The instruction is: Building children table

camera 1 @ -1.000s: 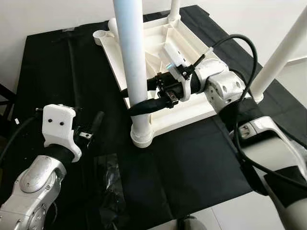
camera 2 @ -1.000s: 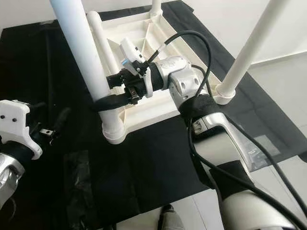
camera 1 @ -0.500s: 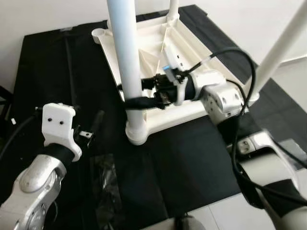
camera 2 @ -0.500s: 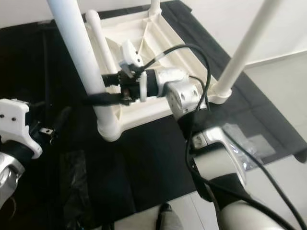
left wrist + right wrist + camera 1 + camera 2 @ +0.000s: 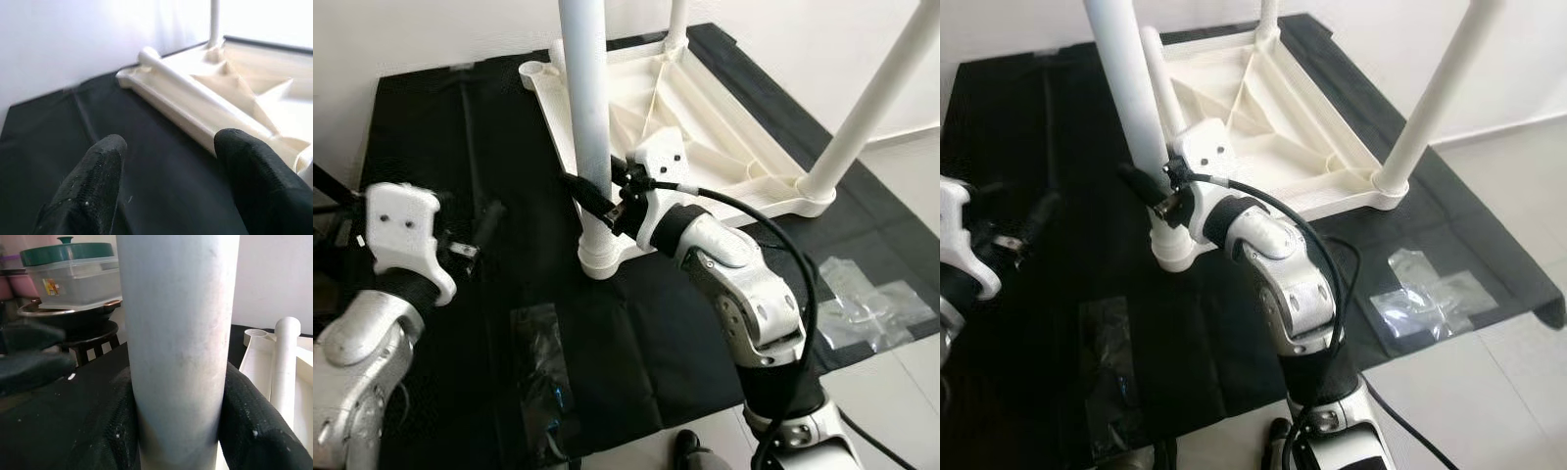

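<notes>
Right wrist view — right gripper (image 5: 178, 431) clamped around white table leg (image 5: 177, 333); left gripper (image 5: 168, 171) spread, idle.

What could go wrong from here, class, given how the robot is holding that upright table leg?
The right end effector grips the near leg low down, so a sideways push could lever it in its socket. The loose leg lying on the upturned tabletop may roll if jolted.

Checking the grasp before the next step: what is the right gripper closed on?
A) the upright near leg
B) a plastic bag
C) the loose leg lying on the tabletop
A: the right gripper clamps the upright near leg, its fingers pressed against both sides.
</notes>
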You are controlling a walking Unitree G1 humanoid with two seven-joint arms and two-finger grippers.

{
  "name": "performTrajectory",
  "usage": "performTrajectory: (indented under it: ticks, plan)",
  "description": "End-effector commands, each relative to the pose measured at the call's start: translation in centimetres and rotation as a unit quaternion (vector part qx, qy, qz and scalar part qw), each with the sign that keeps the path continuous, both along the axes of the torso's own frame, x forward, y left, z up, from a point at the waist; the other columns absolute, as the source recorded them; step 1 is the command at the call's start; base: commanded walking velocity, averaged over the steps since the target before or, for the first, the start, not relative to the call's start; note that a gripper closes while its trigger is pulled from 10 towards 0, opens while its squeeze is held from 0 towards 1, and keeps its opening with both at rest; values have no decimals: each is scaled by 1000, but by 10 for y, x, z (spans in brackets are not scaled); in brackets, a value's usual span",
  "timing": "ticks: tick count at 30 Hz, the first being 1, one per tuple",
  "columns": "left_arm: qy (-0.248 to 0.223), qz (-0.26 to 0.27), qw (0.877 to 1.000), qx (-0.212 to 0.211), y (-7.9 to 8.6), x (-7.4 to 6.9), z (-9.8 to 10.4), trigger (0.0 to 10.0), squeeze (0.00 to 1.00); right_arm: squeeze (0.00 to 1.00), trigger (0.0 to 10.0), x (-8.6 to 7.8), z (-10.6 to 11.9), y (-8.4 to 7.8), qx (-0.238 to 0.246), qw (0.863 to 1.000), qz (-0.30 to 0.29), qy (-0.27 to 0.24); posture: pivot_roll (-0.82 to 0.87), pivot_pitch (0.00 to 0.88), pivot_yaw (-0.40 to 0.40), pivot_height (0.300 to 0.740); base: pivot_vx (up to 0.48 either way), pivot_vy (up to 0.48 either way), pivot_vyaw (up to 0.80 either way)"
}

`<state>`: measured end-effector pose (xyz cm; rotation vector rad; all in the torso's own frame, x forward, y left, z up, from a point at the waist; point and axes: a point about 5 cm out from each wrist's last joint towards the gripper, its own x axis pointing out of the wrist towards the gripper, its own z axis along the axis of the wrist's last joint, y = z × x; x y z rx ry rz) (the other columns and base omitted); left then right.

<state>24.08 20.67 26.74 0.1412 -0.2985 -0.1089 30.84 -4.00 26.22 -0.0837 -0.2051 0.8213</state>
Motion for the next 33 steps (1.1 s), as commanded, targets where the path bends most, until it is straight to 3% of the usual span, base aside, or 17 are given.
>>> performTrajectory:
  ticks: [1, 5, 9, 12, 15, 17, 21, 25, 28, 30, 33]
  plan:
    - [0, -11, 1000, 6, 0, 0, 1, 10000, 0, 0, 10000, 6, -73, -5, -65, 983, -26, 170, 20, 281, 27, 740, 0, 0, 0]
    - [-22, -51, 998, 6, -8, 4, 13, 10000, 0, 0, 10000, 3, -71, 1, -63, 984, -26, 166, 15, 266, 31, 740, 0, 0, 0]
    - [-70, -149, 986, -5, -28, 13, 47, 10000, 0, 0, 10000, -12, -63, 11, -60, 984, -38, 164, 13, 242, 35, 740, 0, 0, 0]
    - [-76, -178, 981, -11, -34, 15, 55, 10000, 0, 0, 10000, -13, -62, 14, -65, 985, -28, 159, 11, 236, 34, 740, 0, 0, 0]
    - [-76, -258, 963, -23, -50, 19, 68, 10000, 0, 0, 10000, -14, -61, 21, -72, 986, -12, 150, 8, 221, 37, 740, 0, 0, 0]
    - [-76, -276, 958, -25, -54, 20, 71, 10000, 0, 0, 10000, -14, -61, 24, -73, 986, -9, 148, 8, 221, 37, 740, 0, 0, 0]
    - [-51, -381, 923, 4, -70, 16, 75, 10000, 0, 0, 10000, -13, -60, 33, -82, 987, 6, 136, 7, 205, 41, 740, 0, 0, 0]
    - [-36, -408, 912, 31, -70, 13, 71, 10000, 0, 0, 10000, -12, -59, 35, -85, 988, 6, 132, 8, 203, 42, 740, 0, 0, 0]
    - [-27, -408, 912, 41, -65, 13, 69, 10000, 0, 0, 10000, -12, -58, 36, -86, 988, 6, 132, 5, 197, 42, 740, 0, 0, 0]
    - [-12, -395, 916, 65, -48, 14, 67, 10000, 0, 0, 10000, -12, -57, 37, -87, 988, 7, 130, 7, 197, 38, 740, 0, 0, 0]
    - [-7, -386, 919, 75, -37, 13, 66, 10000, 0, 0, 10000, -12, -56, 37, -87, 988, 9, 130, 5, 197, 38, 740, 0, 0, 0]
